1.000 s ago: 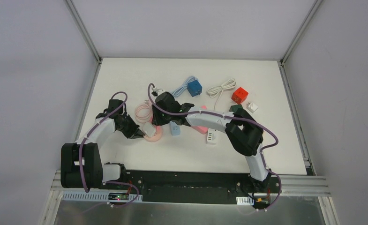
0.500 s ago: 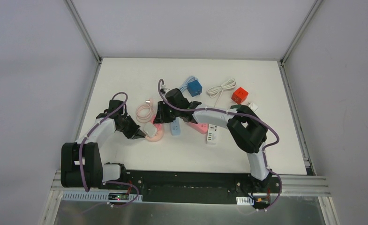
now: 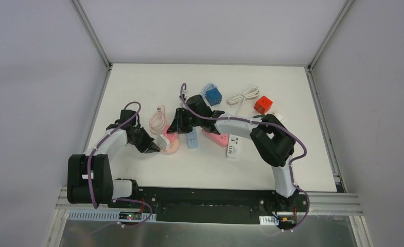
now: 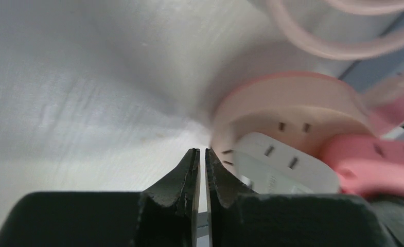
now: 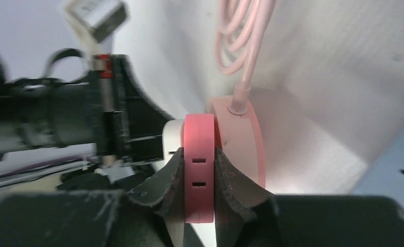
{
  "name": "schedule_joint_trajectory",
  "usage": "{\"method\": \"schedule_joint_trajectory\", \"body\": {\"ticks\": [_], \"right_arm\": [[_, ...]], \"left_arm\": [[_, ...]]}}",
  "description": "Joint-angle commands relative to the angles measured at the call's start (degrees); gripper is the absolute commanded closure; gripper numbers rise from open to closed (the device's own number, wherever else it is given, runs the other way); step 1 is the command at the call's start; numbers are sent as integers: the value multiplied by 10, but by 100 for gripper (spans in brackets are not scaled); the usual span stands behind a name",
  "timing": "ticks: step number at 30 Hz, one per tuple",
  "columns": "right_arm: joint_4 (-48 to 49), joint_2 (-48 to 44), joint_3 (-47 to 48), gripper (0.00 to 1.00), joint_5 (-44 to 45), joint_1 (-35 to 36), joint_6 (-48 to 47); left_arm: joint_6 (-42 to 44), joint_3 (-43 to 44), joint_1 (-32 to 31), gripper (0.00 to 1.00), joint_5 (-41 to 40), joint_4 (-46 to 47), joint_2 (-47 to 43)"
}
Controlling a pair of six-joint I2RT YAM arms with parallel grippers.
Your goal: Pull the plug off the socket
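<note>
Right wrist, arm stretched leftward, right end effector clamping pink plug (at round socket), left end effector pinched closed

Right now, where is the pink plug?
In the right wrist view, the pink plug is pinched in the right gripper, up against the round pale socket.

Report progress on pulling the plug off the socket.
Done: the right tool is clamped on the coral-pink slotted plug, and the shut left tool sits at the rim of the round pale-pink socket, apparently bracing it. In hand: the pull itself. Left: the plug looks seated against the socket, beside a white plug, so no separation shows yet.
</note>
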Motion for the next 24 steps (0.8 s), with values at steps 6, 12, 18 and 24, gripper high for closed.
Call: {"method": "schedule_joint_trajectory", "body": {"ticks": [6, 12, 18, 24], "right_arm": [[210, -2, -17, 100, -170, -1, 156], [193, -12, -28, 100, -146, -13, 151], [135, -59, -38, 100, -101, -29, 109], [20, -129, -56, 100, 29, -58, 35]], "left_arm": [[5, -26, -6, 84, -32, 0, 35], [6, -21, -7, 83, -36, -6, 26], [12, -8, -7, 79, -50, -24, -3], [30, 15, -6, 67, -57, -47, -45]]}}
